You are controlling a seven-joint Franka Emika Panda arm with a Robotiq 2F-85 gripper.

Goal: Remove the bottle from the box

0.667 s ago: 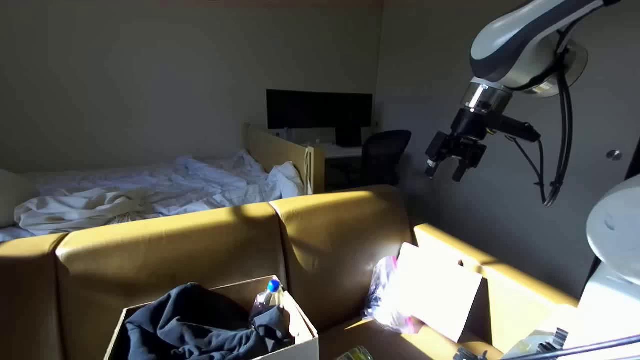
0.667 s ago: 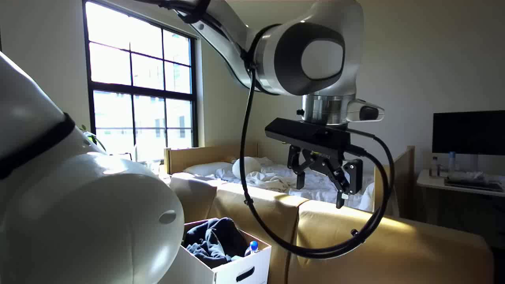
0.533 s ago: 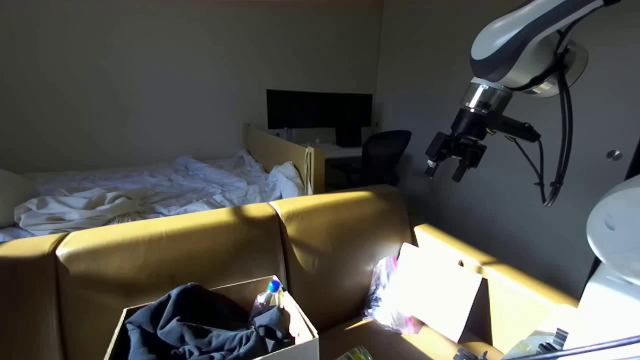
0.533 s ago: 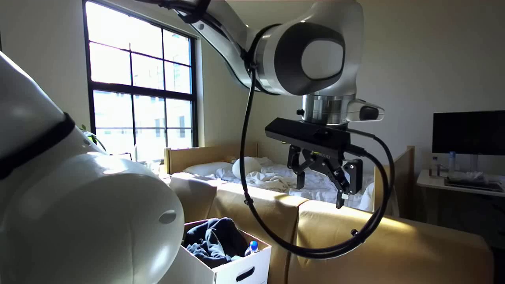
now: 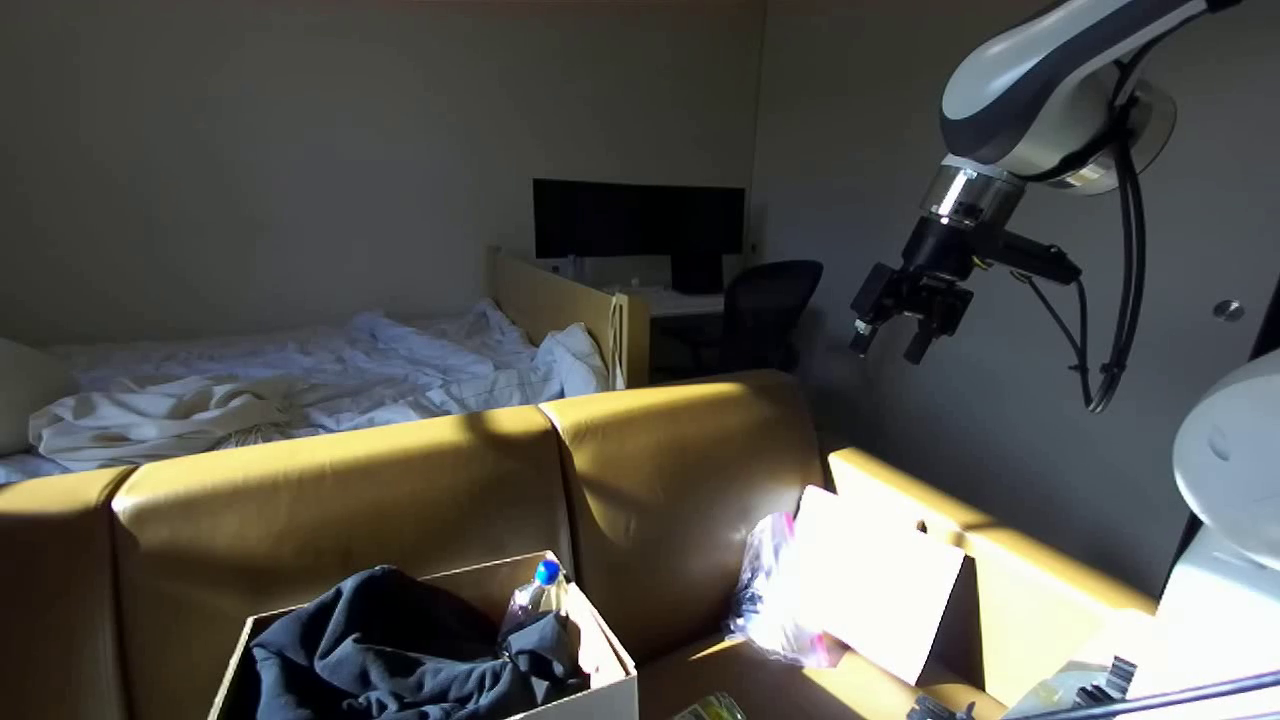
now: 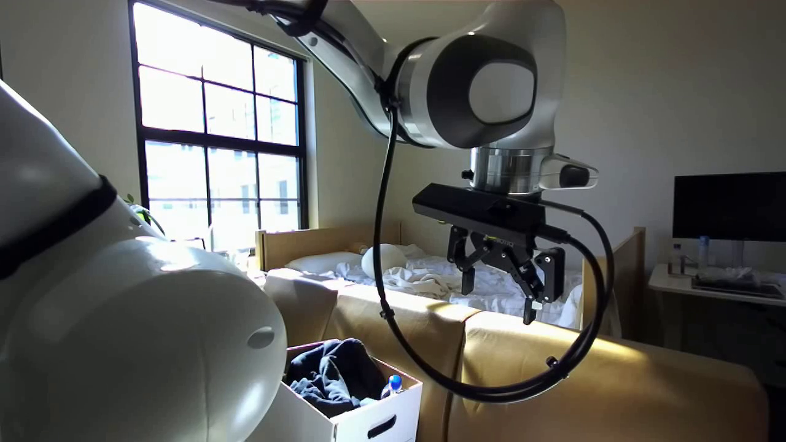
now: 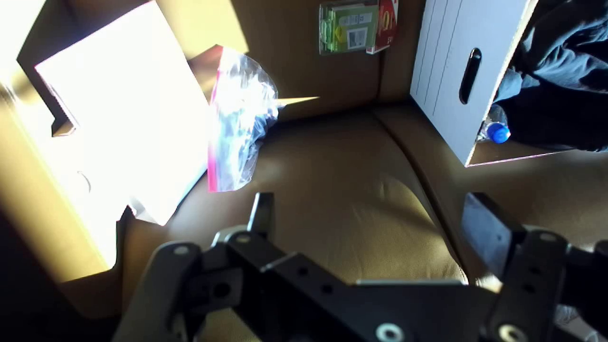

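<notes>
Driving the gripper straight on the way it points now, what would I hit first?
Most likely the sofa backrest: in the wrist view it lies straight ahead of the open gripper. How far off is hard to judge.

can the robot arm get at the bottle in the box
Probably yes, from above: the pincer is open and nothing covers the blue cap of the bottle in the open box. Dark cloth beside it could hinder a low grip.

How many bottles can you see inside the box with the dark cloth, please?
1: the blue-capped bottle, near a corner of the box, by the slotted wall and beside the dark cloth. Others could be hidden under the dark cloth.
</notes>
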